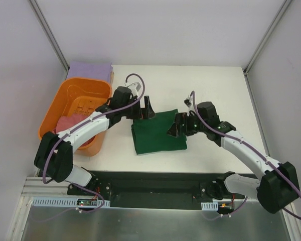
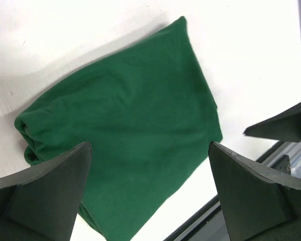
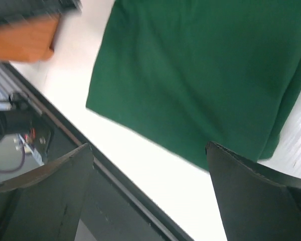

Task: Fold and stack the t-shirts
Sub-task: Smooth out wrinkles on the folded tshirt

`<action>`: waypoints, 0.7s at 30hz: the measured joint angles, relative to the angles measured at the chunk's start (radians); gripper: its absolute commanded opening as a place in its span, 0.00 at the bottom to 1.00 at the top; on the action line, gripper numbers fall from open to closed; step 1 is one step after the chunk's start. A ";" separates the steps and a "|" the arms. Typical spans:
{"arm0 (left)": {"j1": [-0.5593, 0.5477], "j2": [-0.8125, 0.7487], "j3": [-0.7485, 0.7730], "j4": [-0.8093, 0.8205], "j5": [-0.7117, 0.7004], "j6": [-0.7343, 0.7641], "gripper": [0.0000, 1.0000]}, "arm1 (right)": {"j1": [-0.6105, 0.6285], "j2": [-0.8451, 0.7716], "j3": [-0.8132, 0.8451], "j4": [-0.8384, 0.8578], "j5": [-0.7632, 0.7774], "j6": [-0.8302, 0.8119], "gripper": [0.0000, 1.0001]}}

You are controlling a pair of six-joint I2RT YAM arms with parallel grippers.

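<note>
The dark green t-shirt (image 1: 158, 133) lies folded into a rough rectangle on the white table, between the two arms. It fills the left wrist view (image 2: 130, 135) and the right wrist view (image 3: 200, 70). My left gripper (image 1: 145, 109) hovers open and empty over the shirt's far left corner. My right gripper (image 1: 174, 128) hovers open and empty over the shirt's right edge. The pinkish-red t-shirt (image 1: 70, 124) lies crumpled in the orange basket (image 1: 85, 93), partly hidden by my left arm. The pale lavender t-shirt (image 1: 90, 69) lies folded behind the basket.
The orange basket stands at the table's left edge; its corner shows in the right wrist view (image 3: 25, 40). A dark rail (image 1: 155, 183) with the arm bases runs along the near edge. Bare white table (image 1: 205, 85) lies behind the arms.
</note>
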 measured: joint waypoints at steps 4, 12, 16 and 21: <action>0.000 0.092 0.015 0.007 -0.024 -0.004 0.99 | -0.043 0.145 0.116 0.083 0.025 0.037 0.96; 0.031 0.284 0.037 0.019 -0.096 -0.023 0.99 | -0.149 0.615 0.307 0.325 -0.016 0.163 0.96; 0.068 0.324 0.026 0.042 -0.095 -0.046 0.99 | -0.167 0.771 0.344 0.371 -0.034 0.219 0.96; 0.078 0.291 -0.039 0.107 -0.097 -0.059 0.99 | -0.175 0.793 0.370 0.395 -0.031 0.243 0.96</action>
